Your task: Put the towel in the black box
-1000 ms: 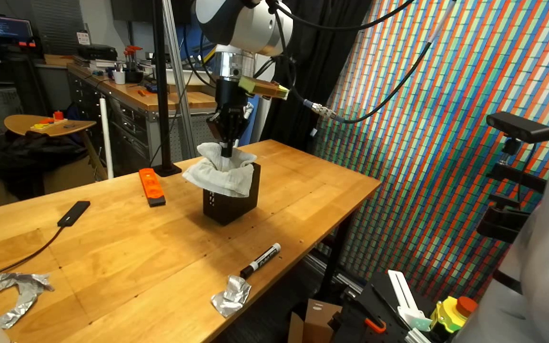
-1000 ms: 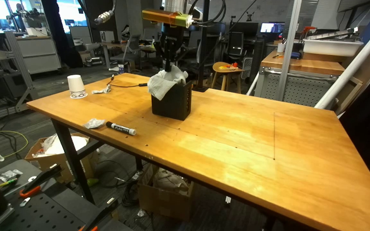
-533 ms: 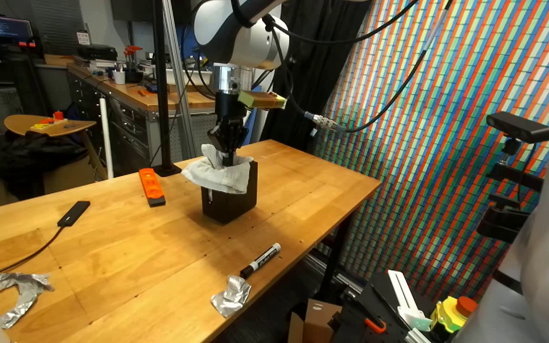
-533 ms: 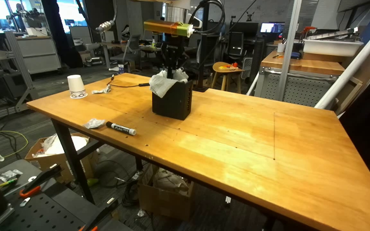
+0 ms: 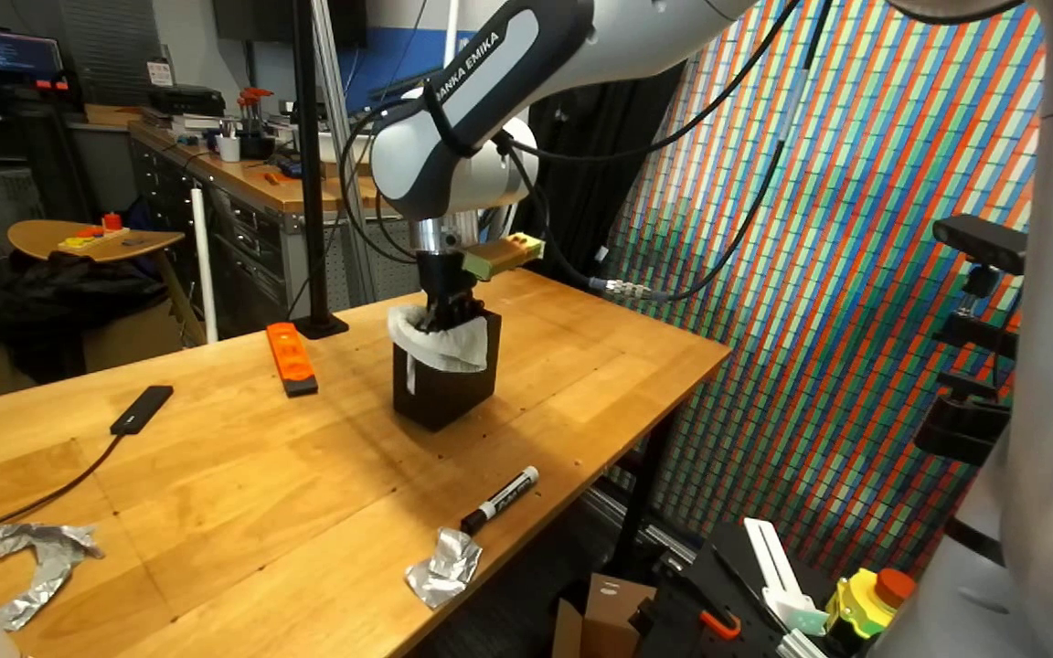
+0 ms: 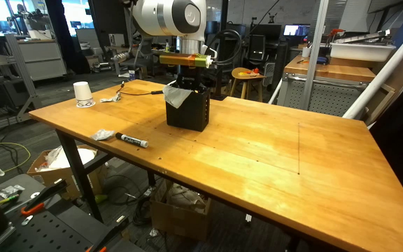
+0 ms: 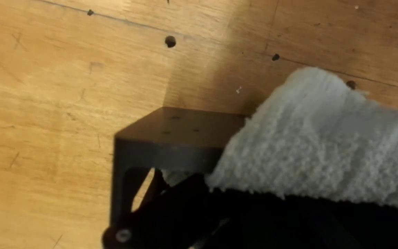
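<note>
In an exterior view, foil (image 5: 443, 567) and a marker (image 5: 499, 500) lie toward the front of the tabletop (image 5: 261, 493). Behind, the towel (image 5: 449, 346) sits partly inside the black box (image 5: 444, 397), draped over its rim; the end effector (image 5: 453, 315) reaches in, pressed together, any pinch hidden. Farther back: a stool (image 5: 47, 235).

- The claw (image 5: 451, 316) has its lower end inside the straight-walled black box (image 5: 455, 395), whose sides bar sideways passage.
- Just beside the claw, the off-white soft cloth towel (image 6: 176, 96) hangs over the rim and crowds the mouth.
- Straight up from the claw, the way out is free.
- Left of the claw in an exterior view, an upright black pole (image 5: 311, 183) stands beside an orange-and-black bar-shaped tool (image 5: 291, 356).
- Right of the claw in an exterior view, the brown wooden desk (image 6: 275, 140) leaves wide room.
</note>
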Tool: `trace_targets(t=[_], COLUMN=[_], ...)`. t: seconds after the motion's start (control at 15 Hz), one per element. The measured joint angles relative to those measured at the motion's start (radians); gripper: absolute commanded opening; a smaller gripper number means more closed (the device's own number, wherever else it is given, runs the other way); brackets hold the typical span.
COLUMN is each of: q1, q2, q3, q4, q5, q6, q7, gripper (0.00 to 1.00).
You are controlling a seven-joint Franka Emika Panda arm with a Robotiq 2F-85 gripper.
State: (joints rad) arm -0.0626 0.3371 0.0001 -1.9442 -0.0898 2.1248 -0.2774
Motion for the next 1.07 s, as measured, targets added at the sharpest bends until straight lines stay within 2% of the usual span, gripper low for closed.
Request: trace_targets(t=[0.33, 0.4, 0.53, 1.07], q1=[0.012, 0.012, 0.012, -0.003], q2=[0.002, 0.003, 0.002, -0.071], q3=[-0.001, -0.001, -0.001, -0.001], q4=[0.002, 0.002, 0.002, 0.060], q5=[-0.052, -0.057, -0.057, 0.044], q6=[-0.004, -0.004, -0.004, -0.017], q7=[0.014, 0.015, 0.019, 0.023], gripper=[0.01, 0.26, 0.36, 0.96])
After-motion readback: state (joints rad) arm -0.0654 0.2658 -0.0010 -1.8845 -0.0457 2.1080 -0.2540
